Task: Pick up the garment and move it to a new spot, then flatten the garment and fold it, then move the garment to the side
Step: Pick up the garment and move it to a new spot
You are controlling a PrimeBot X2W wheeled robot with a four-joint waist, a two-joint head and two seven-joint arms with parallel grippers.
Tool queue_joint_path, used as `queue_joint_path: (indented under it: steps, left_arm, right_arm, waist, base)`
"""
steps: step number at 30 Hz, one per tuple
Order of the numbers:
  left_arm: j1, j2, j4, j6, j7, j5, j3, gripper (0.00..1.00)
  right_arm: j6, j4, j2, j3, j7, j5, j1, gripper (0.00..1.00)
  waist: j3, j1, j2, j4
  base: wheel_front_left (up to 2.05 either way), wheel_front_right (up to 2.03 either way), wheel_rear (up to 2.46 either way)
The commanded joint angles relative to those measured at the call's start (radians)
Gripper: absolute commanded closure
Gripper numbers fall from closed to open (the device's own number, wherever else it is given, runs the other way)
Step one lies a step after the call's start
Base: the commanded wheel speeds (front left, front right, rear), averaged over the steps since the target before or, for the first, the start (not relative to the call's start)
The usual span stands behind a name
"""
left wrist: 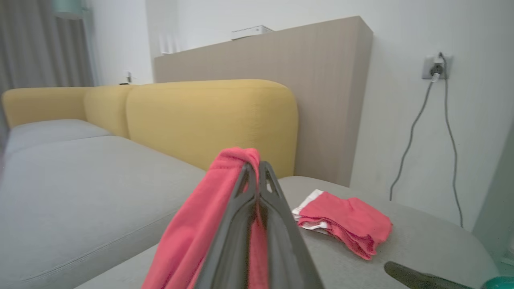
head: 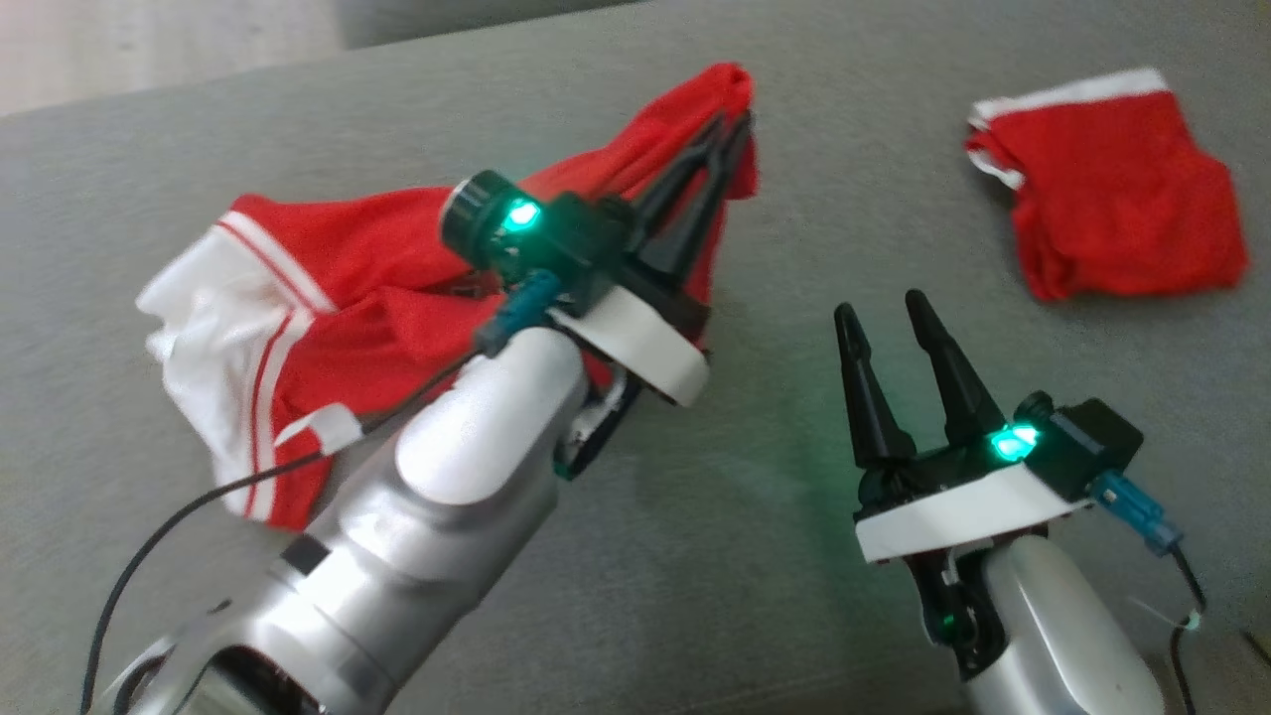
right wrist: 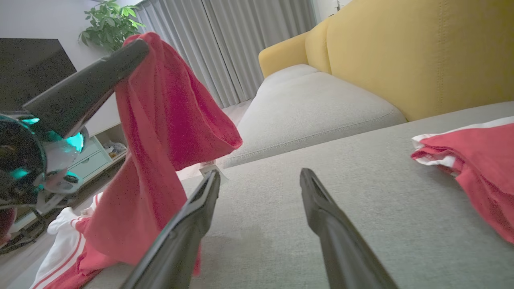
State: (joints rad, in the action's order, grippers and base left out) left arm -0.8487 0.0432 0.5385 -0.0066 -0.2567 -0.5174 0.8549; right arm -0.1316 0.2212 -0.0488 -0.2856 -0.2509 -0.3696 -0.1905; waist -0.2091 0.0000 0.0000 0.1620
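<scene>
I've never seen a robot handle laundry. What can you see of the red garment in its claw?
The garment is soft red cloth with a white end trimmed in thin red stripes. It is crumpled, not flat. The left claw pinches one red edge and holds it raised, so the cloth drapes down from there; the white end lies on the grey cushion.

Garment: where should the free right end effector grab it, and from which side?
Probably the garment's loose red flap hanging below the left end effector. Come in level from the right: it hangs edge-out toward the open right end effector, nothing between.
</scene>
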Motion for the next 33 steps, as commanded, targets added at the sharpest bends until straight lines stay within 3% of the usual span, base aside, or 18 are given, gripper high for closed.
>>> queue_joint_path:
  steps: [1,2,3,4,8,13,18,22,33]
  left_arm:
    - [-0.06,0.007,-0.032,0.019,-0.005,-0.031,0.019,0.64]
    - [-0.066,0.007,-0.033,0.03,-0.005,-0.046,0.042,0.16]
    - [-0.066,0.007,-0.033,0.03,-0.005,-0.046,0.042,0.16]
    - [-0.071,0.007,-0.033,0.04,-0.005,-0.06,0.064,0.0]
    - [-0.086,0.007,-0.014,0.063,-0.005,-0.097,0.135,0.0]
    - [-0.099,0.007,0.023,0.082,-0.005,-0.092,0.128,0.0]
    - [-0.075,0.014,0.035,0.088,-0.005,-0.037,0.051,0.0]
    - [-0.004,0.054,-0.001,0.089,-0.005,0.011,-0.034,0.0]
    - [0.414,0.161,-0.195,0.113,-0.005,0.117,-0.238,0.0]
  right_arm:
    - [0.001,-0.04,-0.001,-0.024,-0.011,-0.012,-0.039,0.0]
    - [0.001,-0.041,-0.001,-0.025,-0.011,-0.016,-0.04,0.0]
    - [0.001,-0.041,-0.001,-0.025,-0.011,-0.016,-0.04,0.0]
    - [0.001,-0.042,-0.001,-0.026,-0.011,-0.019,-0.041,0.0]
    - [0.001,-0.046,-0.001,-0.023,-0.011,-0.022,-0.043,0.0]
    - [0.001,-0.048,-0.001,-0.006,-0.011,-0.013,-0.046,0.0]
    - [0.001,-0.044,-0.001,0.014,-0.011,0.008,-0.038,0.0]
    - [0.001,-0.039,-0.001,0.035,-0.011,0.026,-0.024,0.0]
    - [0.001,-0.014,-0.001,0.081,-0.011,0.06,0.052,0.0]
  waist:
    - [-0.039,0.0,0.0,0.063]
    - [-0.044,0.0,0.0,0.071]
    - [-0.044,0.0,0.0,0.071]
    - [-0.049,0.0,0.0,0.077]
    - [-0.062,0.0,0.0,0.078]
    - [-0.058,0.0,0.0,0.037]
    - [-0.025,0.0,0.0,-0.031]
    - [0.013,0.0,0.0,-0.093]
    - [0.104,0.0,0.0,-0.233]
  base:
    - [0.0,0.0,0.0]
    - [0.0,0.0,0.0]
    - [0.0,0.0,0.0]
    - [0.0,0.0,0.0]
    - [0.0,0.0,0.0]
    - [0.0,0.0,0.0]
    - [0.0,0.0,0.0]
    - [0.0,0.0,0.0]
    - [0.0,0.0,0.0]
